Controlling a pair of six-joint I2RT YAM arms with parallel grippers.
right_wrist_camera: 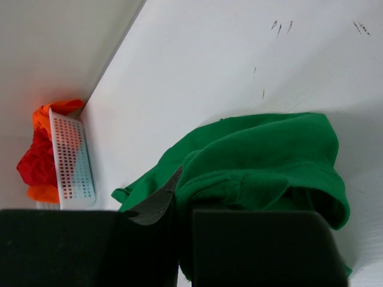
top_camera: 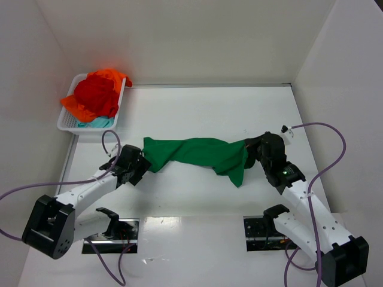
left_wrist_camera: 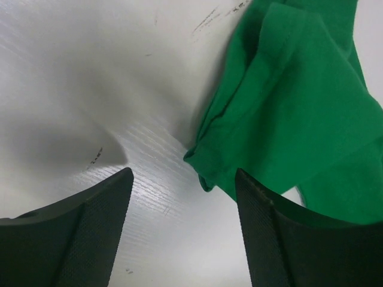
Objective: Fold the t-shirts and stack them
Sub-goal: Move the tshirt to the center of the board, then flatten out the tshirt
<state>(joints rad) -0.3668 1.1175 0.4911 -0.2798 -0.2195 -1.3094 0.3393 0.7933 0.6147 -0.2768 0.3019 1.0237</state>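
Note:
A bright green t-shirt (top_camera: 197, 154) lies stretched across the middle of the table between my two arms. My right gripper (top_camera: 256, 153) is shut on its right end; in the right wrist view the green cloth (right_wrist_camera: 257, 155) is bunched between the fingers. My left gripper (top_camera: 139, 162) is open and empty at the shirt's left end; in the left wrist view the green hem (left_wrist_camera: 287, 107) lies just ahead of the right finger (left_wrist_camera: 263, 239), not between the jaws. Red (top_camera: 96, 95), orange (top_camera: 114, 76) and teal (top_camera: 99, 122) t-shirts are heaped in the basket.
A white slotted plastic basket (top_camera: 69, 122) stands at the back left against the wall, also in the right wrist view (right_wrist_camera: 72, 161). White walls enclose the table at the back and sides. Purple cables trail beside both arms.

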